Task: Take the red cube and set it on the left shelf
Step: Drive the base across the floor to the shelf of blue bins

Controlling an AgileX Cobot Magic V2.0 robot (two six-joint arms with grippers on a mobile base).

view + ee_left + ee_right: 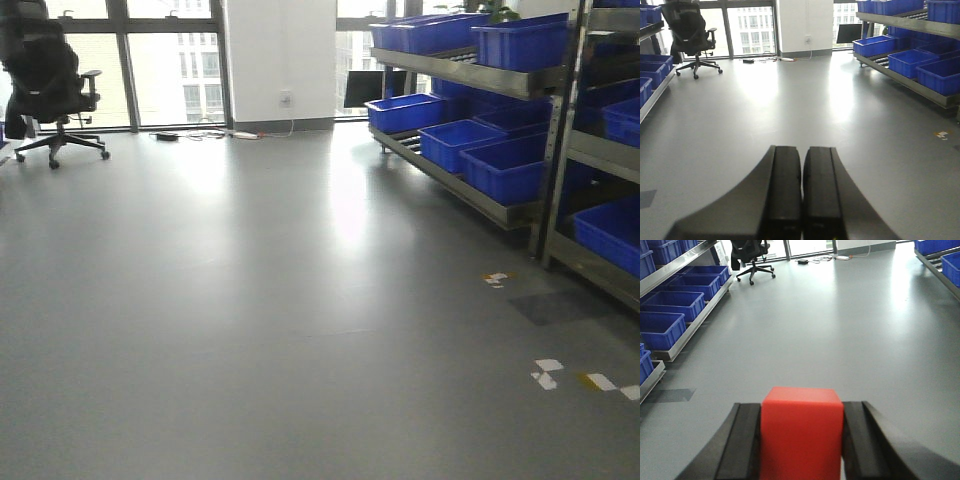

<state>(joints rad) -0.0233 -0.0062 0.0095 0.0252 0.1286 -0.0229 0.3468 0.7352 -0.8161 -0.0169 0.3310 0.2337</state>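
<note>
Red cube [801, 432] sits clamped in the right gripper [801, 440], the empty left gripper [802, 195] pinched together, while the left shelf [692, 330] of blue crates [670, 302] stands well apart; a jolt in transit could shake it loose.

The red cube [801, 435] was cut off by the bottom edge of the right wrist view. Both its flanks were hidden behind the fingers of my right gripper [801, 407], clamped against them. My left gripper [802, 150], jaws pressed together, ran off the bottom edge, its lower-left part blurred. The left shelf [696, 324] was cropped by the left edge. The office chair [50, 80] was cropped at the front view's top-left corner.
</note>
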